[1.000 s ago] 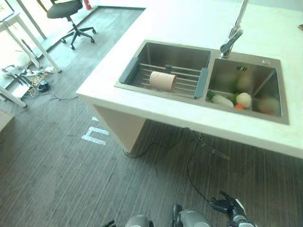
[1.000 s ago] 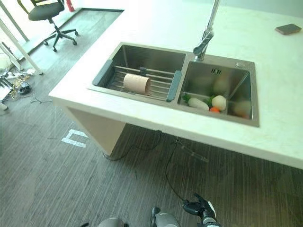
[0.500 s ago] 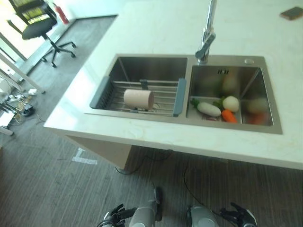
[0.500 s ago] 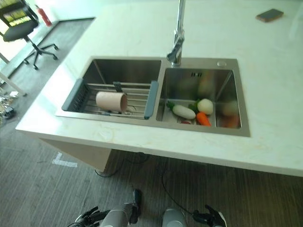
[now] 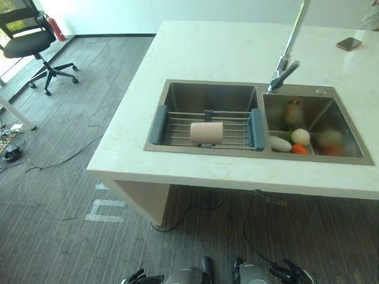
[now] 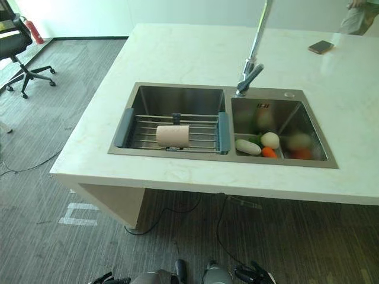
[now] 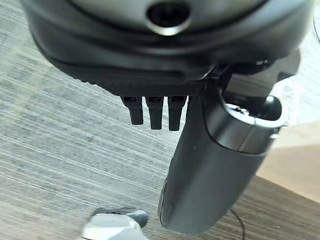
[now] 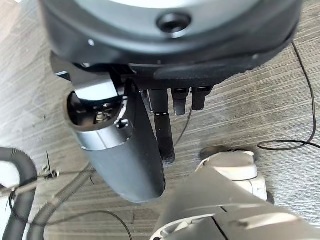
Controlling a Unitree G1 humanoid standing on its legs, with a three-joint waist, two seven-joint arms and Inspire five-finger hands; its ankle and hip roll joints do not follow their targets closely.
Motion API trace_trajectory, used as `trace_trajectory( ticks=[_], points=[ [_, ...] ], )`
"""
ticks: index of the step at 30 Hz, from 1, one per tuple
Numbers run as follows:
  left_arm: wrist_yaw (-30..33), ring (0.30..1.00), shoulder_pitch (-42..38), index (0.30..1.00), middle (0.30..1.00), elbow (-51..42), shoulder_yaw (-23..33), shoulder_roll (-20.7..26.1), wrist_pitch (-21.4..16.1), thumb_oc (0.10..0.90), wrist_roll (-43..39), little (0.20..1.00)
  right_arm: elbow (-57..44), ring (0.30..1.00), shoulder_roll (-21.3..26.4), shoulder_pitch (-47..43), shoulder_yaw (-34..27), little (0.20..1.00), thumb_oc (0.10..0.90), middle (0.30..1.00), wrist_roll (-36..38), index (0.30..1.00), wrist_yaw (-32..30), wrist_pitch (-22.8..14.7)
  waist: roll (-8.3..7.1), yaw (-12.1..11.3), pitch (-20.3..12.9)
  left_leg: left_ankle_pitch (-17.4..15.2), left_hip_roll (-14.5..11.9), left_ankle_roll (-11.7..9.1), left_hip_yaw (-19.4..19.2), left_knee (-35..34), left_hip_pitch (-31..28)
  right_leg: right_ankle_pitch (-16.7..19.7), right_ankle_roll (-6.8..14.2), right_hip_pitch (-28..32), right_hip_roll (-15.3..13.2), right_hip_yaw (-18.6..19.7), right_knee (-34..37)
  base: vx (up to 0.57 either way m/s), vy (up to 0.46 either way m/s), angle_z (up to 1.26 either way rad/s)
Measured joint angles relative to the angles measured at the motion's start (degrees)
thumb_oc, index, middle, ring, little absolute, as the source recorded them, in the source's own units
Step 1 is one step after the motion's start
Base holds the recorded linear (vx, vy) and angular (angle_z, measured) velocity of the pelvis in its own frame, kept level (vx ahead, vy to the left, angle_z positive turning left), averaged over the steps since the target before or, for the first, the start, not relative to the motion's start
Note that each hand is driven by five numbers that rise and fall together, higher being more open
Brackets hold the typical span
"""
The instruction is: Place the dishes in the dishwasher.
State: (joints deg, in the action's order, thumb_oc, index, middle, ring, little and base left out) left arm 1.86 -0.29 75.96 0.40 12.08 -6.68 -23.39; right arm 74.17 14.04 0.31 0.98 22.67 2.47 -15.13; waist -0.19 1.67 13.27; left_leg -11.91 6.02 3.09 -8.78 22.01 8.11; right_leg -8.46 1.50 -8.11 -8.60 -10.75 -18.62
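From the left eye view I see the stainless double sink (image 5: 331,155) set in the white stone counter (image 5: 219,53); a beige cylindrical cup (image 5: 206,132) lies on its side on the wire drying rack (image 5: 177,125) across the sink's left basin, untouched. I judge the task barely begun, and I spot no dishwasher.

In the left wrist view, my left hand (image 7: 165,82) hangs over the floor, fingers relaxed, holding nothing.

In the right wrist view, my right hand (image 8: 150,90) is likewise slack and empty.
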Motion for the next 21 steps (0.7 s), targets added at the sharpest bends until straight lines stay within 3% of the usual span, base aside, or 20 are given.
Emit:
trace_trajectory(
  ticks=[1, 2, 3, 6, 10, 18, 21],
  points=[
    [0.06, 0.900, 0.69, 0.900, 0.900, -1.08, -0.36, 0.20, -0.13, 0.800, -0.90, 0.900, 0.01, 0.900, 0.59, 0.34, 0.09, 0.900, 0.800, 0.900, -0.16, 0.900, 0.10, -0.09, 2.06, -1.49, -0.94, -2.24, -5.08, 2.60, 3.03, 4.62, 2.36, 0.39, 4.45, -3.40, 0.36, -0.65, -5.75, 0.11, -0.107, -0.42],
    [0.56, 0.900, 1.13, 0.900, 0.900, -1.02, -0.20, -0.53, -0.04, 0.800, -1.10, 0.900, 0.32, 0.900, 0.26, -0.77, 0.25, 0.900, 0.800, 0.900, -0.18, 0.900, -0.38, 0.73, 0.30, -2.99, -0.92, -2.50, -3.35, 1.78, 3.10, 4.62, 2.11, -0.94, 3.90, -4.48, -0.48, 0.97, -8.72, 0.11, -0.112, -0.42],
    [0.67, 0.900, 1.29, 0.900, 0.900, -1.02, -0.45, -0.74, 0.06, 0.800, -1.06, 0.900, 0.04, 0.900, 0.10, -0.25, -0.06, 0.900, 0.800, 0.900, -0.18, 0.900, -0.39, 0.53, 0.71, -2.65, -1.19, -1.75, -3.24, 1.17, 3.67, 3.12, 1.49, -2.01, 3.13, -3.93, -0.03, 0.75, -8.04, 0.09, -0.132, -0.08],
    [0.42, 0.900, 1.96, 0.900, 0.900, -1.08, -0.83, -1.72, 0.36, 0.800, -1.16, 0.900, 0.41, 0.900, 0.06, -0.21, -0.25, 0.900, 0.800, 0.900, -0.17, 0.900, -0.55, 0.66, 0.64, -2.20, -1.27, 0.18, -3.00, 1.89, 4.61, -0.15, 0.10, -2.42, 2.27, -1.45, 1.02, -0.19, -4.06, 0.06, -0.119, 0.19],
    [0.36, 0.900, 3.27, 0.900, 0.900, -1.17, -0.82, -1.89, 0.32, 0.800, -3.51, 0.900, 0.42, 0.900, 0.03, 0.57, -0.20, 0.900, 0.800, 0.900, -0.17, 0.900, -0.71, 0.66, 0.91, -1.76, -1.42, 2.22, -3.27, 1.71, 6.09, -3.19, -1.54, 0.55, 1.14, 1.46, 1.65, -2.51, -0.42, 0.05, -0.084, 0.18],
    [1.66, 0.900, 3.33, 0.900, 0.900, -2.18, 2.13, -1.93, -0.95, 0.800, -8.85, 0.900, 0.49, 0.900, 0.78, -0.26, -0.20, 0.900, 0.800, 0.900, -0.14, 0.900, -0.65, 0.42, 2.40, -1.97, -1.23, 3.91, -4.58, -1.05, 6.98, -7.97, -2.67, -1.33, -1.89, 1.10, 2.33, -4.54, -2.04, 0.09, -0.050, 0.11],
    [1.44, 0.900, 3.64, 0.900, 0.900, -2.20, 4.69, -2.37, -2.59, 0.800, -16.85, 0.900, 0.76, 0.900, 0.89, -0.23, -0.30, 0.900, 0.800, 0.900, -0.17, 0.900, -0.49, 0.35, 2.54, -2.01, -1.18, 4.13, -4.57, -1.46, 7.42, -8.53, -2.80, -1.74, -1.95, 1.04, 2.32, -4.81, -2.29, 0.10, -0.027, 0.06]
  ],
)
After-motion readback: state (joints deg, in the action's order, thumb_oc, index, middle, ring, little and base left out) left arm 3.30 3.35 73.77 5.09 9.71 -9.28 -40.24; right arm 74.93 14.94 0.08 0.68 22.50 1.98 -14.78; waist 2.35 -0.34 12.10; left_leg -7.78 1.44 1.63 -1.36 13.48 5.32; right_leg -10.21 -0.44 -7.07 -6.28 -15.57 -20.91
